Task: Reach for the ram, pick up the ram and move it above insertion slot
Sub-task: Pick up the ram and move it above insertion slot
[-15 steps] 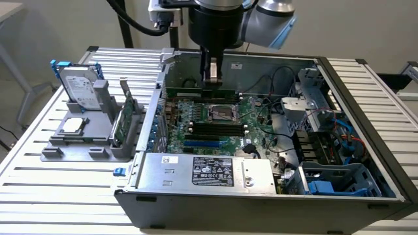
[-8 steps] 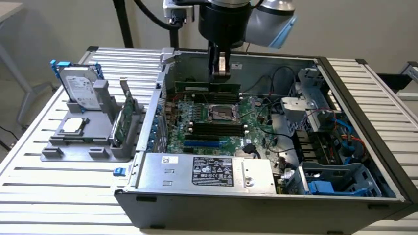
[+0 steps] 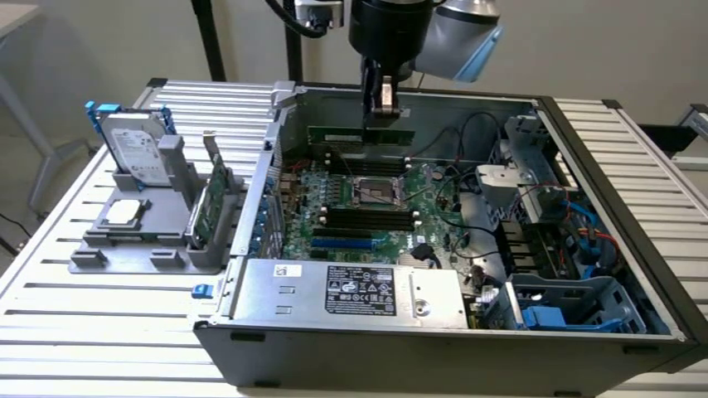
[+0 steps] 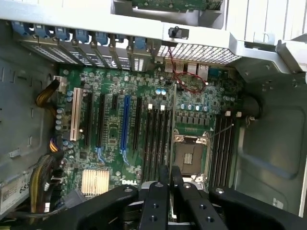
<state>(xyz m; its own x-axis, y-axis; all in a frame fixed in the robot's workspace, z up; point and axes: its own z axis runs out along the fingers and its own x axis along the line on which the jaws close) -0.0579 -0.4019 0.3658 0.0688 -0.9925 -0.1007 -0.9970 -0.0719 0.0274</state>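
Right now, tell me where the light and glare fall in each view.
Exterior view: even room light, soft sheen on the power supply cover, and the ram held by the pincer hangs over the shaded far side of the motherboard. Wrist view: bright glare washes out the case's rear edge, while the board is evenly lit.

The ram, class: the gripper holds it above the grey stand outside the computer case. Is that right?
No. The gripper holds the ram, but above the motherboard inside the open computer case, not above the grey stand outside it. The exterior view shows this.
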